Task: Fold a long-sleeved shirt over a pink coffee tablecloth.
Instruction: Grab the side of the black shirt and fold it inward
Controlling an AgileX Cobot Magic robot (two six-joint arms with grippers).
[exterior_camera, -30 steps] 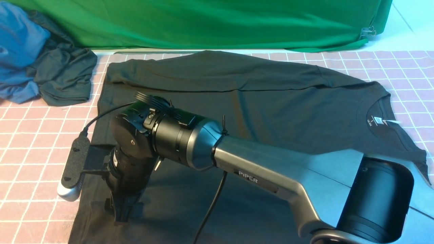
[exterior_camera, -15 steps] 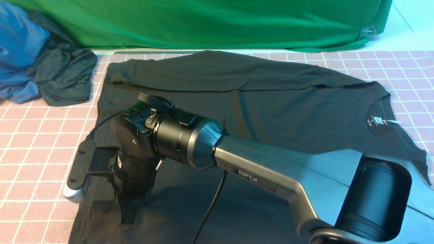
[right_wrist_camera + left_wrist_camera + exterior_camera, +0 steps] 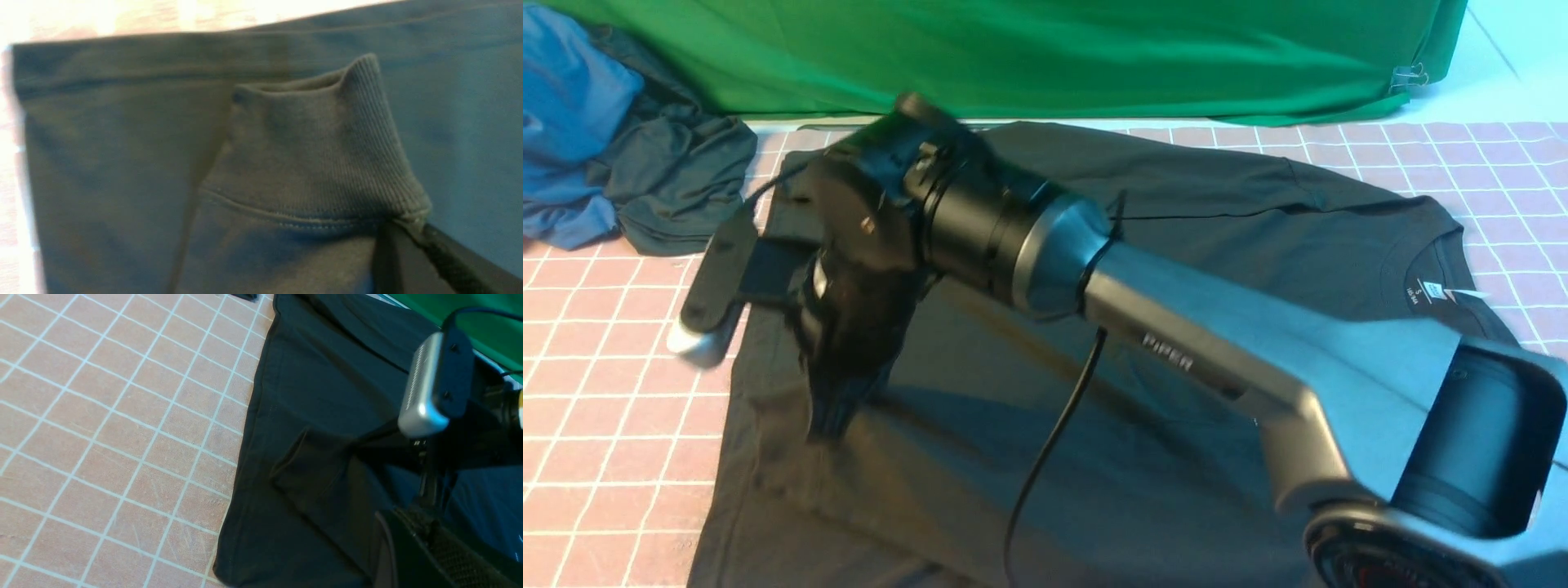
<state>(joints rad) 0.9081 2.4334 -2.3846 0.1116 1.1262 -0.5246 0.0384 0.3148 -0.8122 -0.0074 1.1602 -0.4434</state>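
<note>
Nearest, the right hand (image 3: 829, 412), blurred, points down at the near-left part of the large black cotton long-sleeved shirt (image 3: 1176, 245). It is clenched on the ribbed knit cuff (image 3: 318, 155). In the right wrist view the cuff's stitched corner is pinched between the jaws, and the cuff stands above flat jersey. The cloth tents up to the hand, with soft creases around it. The grey-and-black right arm (image 3: 1258, 327) crosses over the shirt from the near right.

The left hand (image 3: 402, 522) shows only in the left wrist view, clamped shut, with black textured pads. It does not touch the cloth.

The shirt lies sideways on the wide dusty-pink tablecloth (image 3: 613, 343), which has a thin white grid. Its straight stitched hem is toward the robot's left. The crew neck with the white neck label (image 3: 1425, 294) is toward the right, and the near edge runs out of frame. There is open pink cloth left of the hem and beyond the collar. One sleeve is folded along the far edge.

At the far left a crumpled dark grey garment (image 3: 678, 188) lies just beside the shirt's corner, touching a blue garment (image 3: 564, 106). Farthest, a plain green cloth (image 3: 1013, 57) drapes smoothly across the back.
</note>
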